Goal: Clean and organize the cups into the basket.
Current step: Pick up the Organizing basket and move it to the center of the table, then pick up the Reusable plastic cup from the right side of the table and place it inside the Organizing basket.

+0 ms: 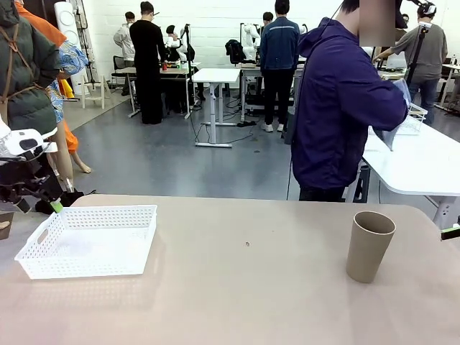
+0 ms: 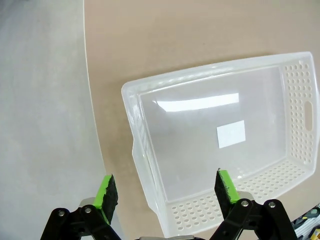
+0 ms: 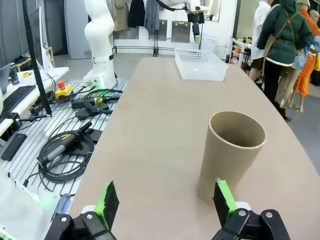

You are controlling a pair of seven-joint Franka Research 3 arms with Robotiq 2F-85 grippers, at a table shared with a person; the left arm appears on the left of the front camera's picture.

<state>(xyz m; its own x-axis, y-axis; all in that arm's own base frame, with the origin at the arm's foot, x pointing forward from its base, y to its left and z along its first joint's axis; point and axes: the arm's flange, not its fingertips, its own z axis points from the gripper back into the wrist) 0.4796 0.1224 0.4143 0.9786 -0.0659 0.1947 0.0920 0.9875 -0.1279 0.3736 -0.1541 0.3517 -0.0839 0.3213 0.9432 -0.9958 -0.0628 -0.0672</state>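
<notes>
One tan-brown cup (image 1: 368, 245) stands upright on the right side of the table, its mouth open to the top; it also rises close ahead in the right wrist view (image 3: 231, 155). The white perforated basket (image 1: 136, 213) lies at the table's left, with nothing in it, and I look down into it in the left wrist view (image 2: 295, 95). My left gripper (image 2: 167, 190) hangs open at the basket's far left corner. My right gripper (image 3: 165, 199) is open, a little short of the cup, with a green pad tip (image 1: 451, 231) at the right edge.
A person in a purple jacket (image 1: 343, 108) stands at the far side, turned toward a white table (image 1: 424, 162) on the right. Cables and tools (image 3: 65, 145) lie on a grid floor beside the table. The left arm's white base (image 3: 100, 40) stands near the basket.
</notes>
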